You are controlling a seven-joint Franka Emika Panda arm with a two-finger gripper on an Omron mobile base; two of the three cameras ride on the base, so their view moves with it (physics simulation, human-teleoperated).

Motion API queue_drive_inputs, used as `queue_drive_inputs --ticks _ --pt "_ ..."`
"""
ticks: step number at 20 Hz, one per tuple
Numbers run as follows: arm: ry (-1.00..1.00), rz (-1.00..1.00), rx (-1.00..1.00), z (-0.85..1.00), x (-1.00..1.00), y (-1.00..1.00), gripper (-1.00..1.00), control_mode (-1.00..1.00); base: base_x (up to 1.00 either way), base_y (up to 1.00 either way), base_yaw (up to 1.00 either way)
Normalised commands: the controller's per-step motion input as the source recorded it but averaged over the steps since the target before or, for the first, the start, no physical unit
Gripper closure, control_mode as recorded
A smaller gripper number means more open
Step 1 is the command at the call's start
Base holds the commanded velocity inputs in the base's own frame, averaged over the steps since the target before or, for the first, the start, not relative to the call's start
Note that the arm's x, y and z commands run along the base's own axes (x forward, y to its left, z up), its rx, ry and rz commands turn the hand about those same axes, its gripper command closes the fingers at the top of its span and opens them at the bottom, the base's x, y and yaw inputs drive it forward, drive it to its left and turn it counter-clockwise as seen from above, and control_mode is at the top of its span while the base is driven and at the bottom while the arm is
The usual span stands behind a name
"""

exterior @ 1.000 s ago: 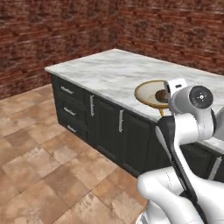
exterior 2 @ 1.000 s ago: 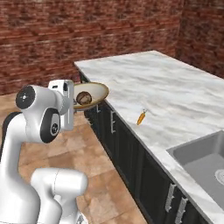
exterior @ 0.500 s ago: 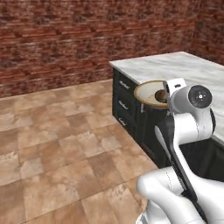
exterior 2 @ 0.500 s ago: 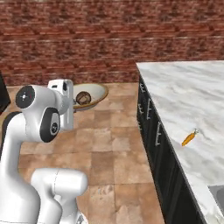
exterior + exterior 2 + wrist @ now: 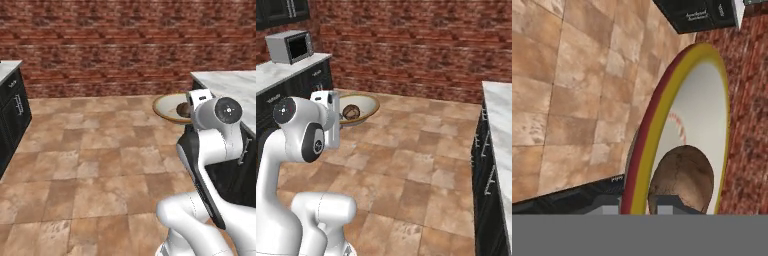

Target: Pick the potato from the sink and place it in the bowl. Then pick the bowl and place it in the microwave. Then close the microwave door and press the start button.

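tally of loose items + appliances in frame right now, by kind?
Bowl: 1, held up over the floor by the gripper
Potato: 1, in the bowl
Microwave: 1, on the far counter
Total: 3

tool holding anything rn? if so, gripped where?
Yes: the tool holds the bowl by its rim, one fingertip on each side of the near edge. The potato sits inside the bowl, just beyond the grip, carried above the tiled floor.

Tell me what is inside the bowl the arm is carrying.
The bowl holds one brown potato on its cream inside. The potato hides the bowl's surface beneath it, and the gripper's own fingers sit at the near rim.
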Motion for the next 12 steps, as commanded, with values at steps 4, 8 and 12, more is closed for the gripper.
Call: queue_drive_inputs --ticks 4,8,12 --pt "0.00 0.00 0.00 0.00 0.00 0.00 1.00 1.00 0.33 0.25 0.54" --pt "0.00 0.00 0.00 0.00 0.00 0.00 1.00 1.00 0.36 0.24 0.53" --pt "0.00 0.00 0.00 0.00 0.00 0.00 1.00 1.00 0.33 0.28 0.55"
